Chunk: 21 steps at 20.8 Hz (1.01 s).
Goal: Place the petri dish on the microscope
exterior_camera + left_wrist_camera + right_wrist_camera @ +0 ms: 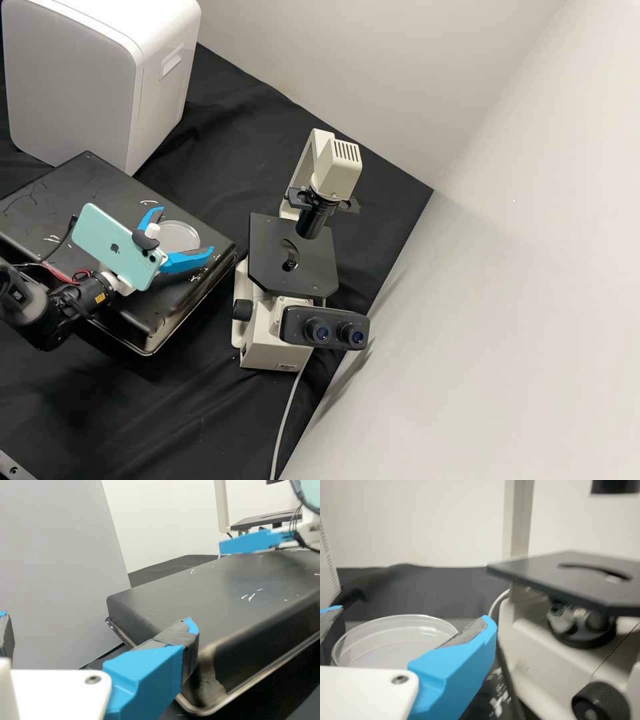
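The desk is draped in black cloth and carries three things: a white appliance with rounded corners at the far left, an upturned black metal tray just in front of it, and a beige microscope just beside the tray's right end. A grey cable runs from the microscope's base over the cloth toward the near edge.

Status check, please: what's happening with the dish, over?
Right gripper closed on petri dish over black tray. Left gripper open by tray's corner. Condenser hangs over microscope stage.
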{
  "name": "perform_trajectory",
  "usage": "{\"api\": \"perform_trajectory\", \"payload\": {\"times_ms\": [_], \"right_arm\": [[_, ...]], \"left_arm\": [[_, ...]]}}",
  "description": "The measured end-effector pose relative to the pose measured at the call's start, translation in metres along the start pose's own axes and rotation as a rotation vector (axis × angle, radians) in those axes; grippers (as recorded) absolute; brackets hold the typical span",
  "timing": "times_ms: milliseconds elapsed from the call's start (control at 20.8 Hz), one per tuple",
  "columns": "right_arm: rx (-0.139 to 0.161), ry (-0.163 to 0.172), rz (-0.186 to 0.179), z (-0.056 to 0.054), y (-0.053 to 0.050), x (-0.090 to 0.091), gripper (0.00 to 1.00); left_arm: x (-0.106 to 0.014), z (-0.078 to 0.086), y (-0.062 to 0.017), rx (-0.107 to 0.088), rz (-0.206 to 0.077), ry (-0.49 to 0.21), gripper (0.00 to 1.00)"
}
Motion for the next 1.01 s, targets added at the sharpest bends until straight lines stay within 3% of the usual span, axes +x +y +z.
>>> {"api": "perform_trajectory", "payload": {"times_ms": [241,337,481,674,1010], "right_arm": [[0.013,0.029,0.098,-0.006,0.027,-0.006,0.00],[0.034,0.046,0.135,-0.009,0.036,-0.009,0.00],[0.051,0.064,0.166,-0.012,0.045,-0.012,0.00],[0.051,0.079,0.182,-0.015,0.049,-0.014,0.00],[0.051,0.065,0.173,-0.011,0.047,-0.008,0.00]], "left_arm": [[0.000,0.000,0.0000,0.000,0.000,0.000,1.00],[0.000,0.000,0.0000,0.000,0.000,0.000,1.00],[0.000,0.000,0.0000,0.000,0.000,0.000,1.00],[0.000,0.000,0.0000,0.000,0.000,0.002,1.00],[0.000,-0.002,0.0002,0.000,0.001,0.010,1.00]]}}
